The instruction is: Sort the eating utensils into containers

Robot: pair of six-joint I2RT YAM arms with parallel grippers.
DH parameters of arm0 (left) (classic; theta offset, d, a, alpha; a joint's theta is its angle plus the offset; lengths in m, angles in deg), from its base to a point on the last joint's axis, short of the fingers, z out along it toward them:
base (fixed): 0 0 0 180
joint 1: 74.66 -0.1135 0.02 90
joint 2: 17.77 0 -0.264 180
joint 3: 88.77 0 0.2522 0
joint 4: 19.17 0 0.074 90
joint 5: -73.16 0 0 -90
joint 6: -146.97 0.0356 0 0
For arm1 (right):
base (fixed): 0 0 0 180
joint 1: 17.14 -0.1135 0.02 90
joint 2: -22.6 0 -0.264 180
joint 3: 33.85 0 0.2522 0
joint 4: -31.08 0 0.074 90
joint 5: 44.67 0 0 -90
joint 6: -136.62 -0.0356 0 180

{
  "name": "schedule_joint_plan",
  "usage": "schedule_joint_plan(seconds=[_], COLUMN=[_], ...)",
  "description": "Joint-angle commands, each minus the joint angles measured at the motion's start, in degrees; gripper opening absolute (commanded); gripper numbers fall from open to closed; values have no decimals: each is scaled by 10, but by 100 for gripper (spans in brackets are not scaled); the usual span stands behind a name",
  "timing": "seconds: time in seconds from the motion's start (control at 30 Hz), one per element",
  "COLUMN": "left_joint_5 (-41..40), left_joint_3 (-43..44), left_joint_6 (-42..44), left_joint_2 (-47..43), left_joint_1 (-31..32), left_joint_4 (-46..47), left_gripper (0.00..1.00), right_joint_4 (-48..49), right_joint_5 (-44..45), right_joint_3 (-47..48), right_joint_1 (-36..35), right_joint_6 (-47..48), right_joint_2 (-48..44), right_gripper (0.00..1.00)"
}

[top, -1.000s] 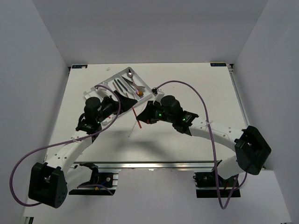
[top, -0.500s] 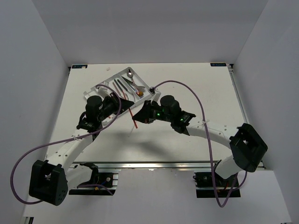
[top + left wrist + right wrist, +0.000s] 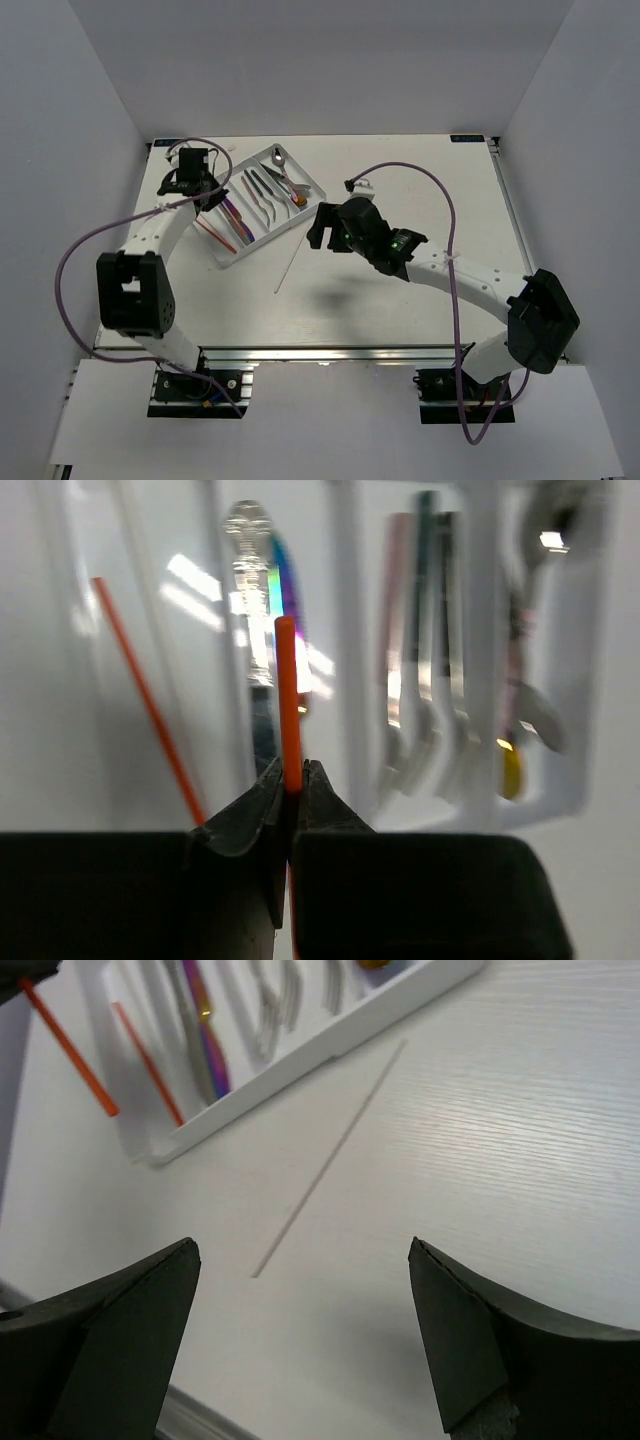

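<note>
Left hand [image 3: 290,778] carried the orange chopstick [image 3: 287,690] over the tray [image 3: 345,680]; right hand [image 3: 300,1250] opened and withdrew.

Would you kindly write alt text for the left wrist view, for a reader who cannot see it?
The left gripper pinches an orange-red chopstick over the white tray. Its compartments hold a second chopstick, iridescent cutlery and blurred silver utensils.

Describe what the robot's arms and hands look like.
The left arm and right arm have white links and boxy black joints, each trailing a thin purple cable. Green lights glow on the right arm. The left hand and right hand are black with wedge-shaped fingers.
</note>
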Motion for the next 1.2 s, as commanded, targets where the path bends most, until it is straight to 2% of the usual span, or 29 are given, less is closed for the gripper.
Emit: schedule_joint_plan(seconds=[0.0, 0.13, 0.3, 0.43, 0.47, 0.5, 0.63, 0.7, 0.73, 0.8, 0.93, 1.03, 1.17], left_joint_5=[-89, -86, -82, -70, -71, -73, -48, -49, -80, -116, -107, -108, -44], left_joint_3=[53, 83, 90, 83, 81, 79, 72, 63, 63, 59, 11, -47, -94], left_joint_6=[36, 39, 36, 35, 35, 34, 48, 72, 81, 105, 118, 136, 175], left_joint_2=[52, 101, 136, 139, 136, 127, 75, 20, 5, -18, -30, -39, -48], left_joint_1=[-28, -69, -90, -91, -92, -92, -83, -37, -10, 100, 193, 249, 268], left_joint_4=[-112, -122, -119, -116, -114, -115, -92, -72, -72, -92, -115, -122, -135], left_gripper=[12, 19, 28, 63, 77, 81, 87, 92, 93, 95, 94, 92, 91], right_joint_4=[-94, -72, -47, -47, -47, -47, -47, -47, -47, -58, -91, -123, -133], right_joint_5=[111, 100, 84, 77, 76, 77, 78, 77, 72, 59, 43, 41, 13], right_joint_3=[30, 6, -10, -10, -10, -11, -16, -20, -21, -24, -22, -24, -48], right_joint_1=[3, 3, 3, 3, 4, 3, 4, 7, 9, 16, 20, 21, 21], right_joint_6=[-2, 6, 12, 22, 25, 27, 39, 54, 59, 79, 125, 154, 190], right_joint_2=[-9, -17, -24, -26, -27, -29, -43, -50, -55, -65, -80, -97, -127], right_gripper=[89, 89, 89, 89, 89, 89, 89, 89, 89, 89, 89, 89, 89])
